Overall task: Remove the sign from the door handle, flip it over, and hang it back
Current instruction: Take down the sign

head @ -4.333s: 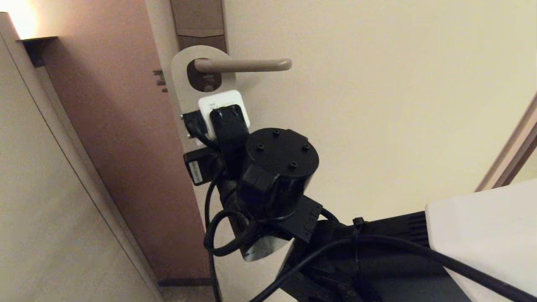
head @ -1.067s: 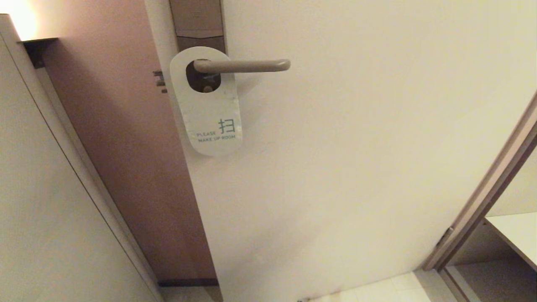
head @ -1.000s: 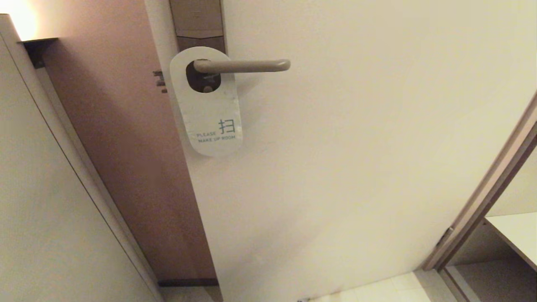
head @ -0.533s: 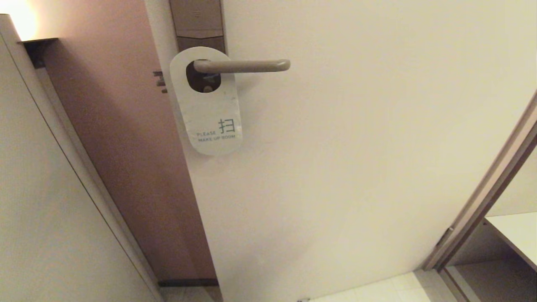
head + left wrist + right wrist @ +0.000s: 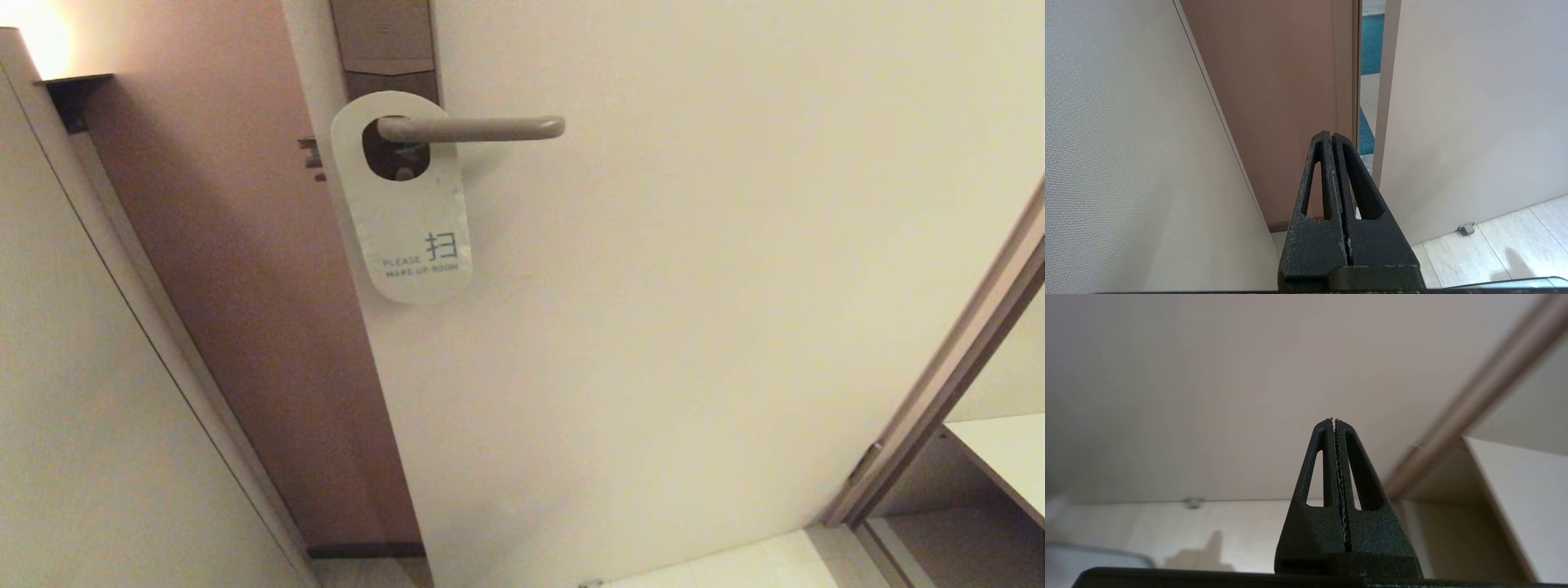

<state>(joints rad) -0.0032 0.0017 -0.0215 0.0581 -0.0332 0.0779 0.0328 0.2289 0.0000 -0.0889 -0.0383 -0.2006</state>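
Head view: the flat rounded white card sign (image 5: 406, 204) hangs on the slim beige-bronze bar door handle (image 5: 472, 127).
The sign's oval hole is threaded over the handle near the tall brownish lock plate (image 5: 384, 49); its white face reading "PLEASE MAKE UP ROOM" faces outward, flat against the cream door (image 5: 694, 286) below the handle. Neither arm appears near the handle. The left gripper (image 5: 1329, 136) and the right gripper (image 5: 1334, 421) each show fingers pressed together, holding nothing.
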